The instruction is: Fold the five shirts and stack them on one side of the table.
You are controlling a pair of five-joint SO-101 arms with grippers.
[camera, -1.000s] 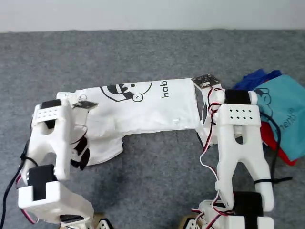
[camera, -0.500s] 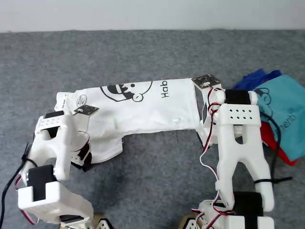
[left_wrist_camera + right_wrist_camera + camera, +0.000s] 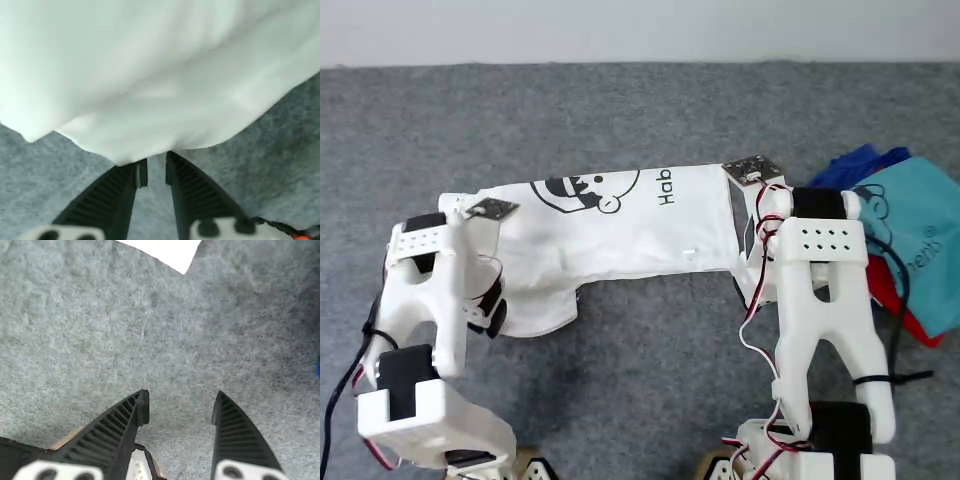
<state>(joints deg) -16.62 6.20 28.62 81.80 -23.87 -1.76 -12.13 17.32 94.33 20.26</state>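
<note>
White soft fabric shirt (image 3: pixel 620 225), rumpled on grey felt desk (image 3: pixel 650 380), hem at left gripper (image 3: pixel 155 159) fingertips; right gripper (image 3: pixel 182 395) fingers spread.

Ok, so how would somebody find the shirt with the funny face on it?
Look at the middle of the grey table. A white shirt lies stretched out there, with a black cartoon face at its far edge. The other shirts are blue, teal and red, bunched in a heap at the table's right side, so this is the white one.
</note>
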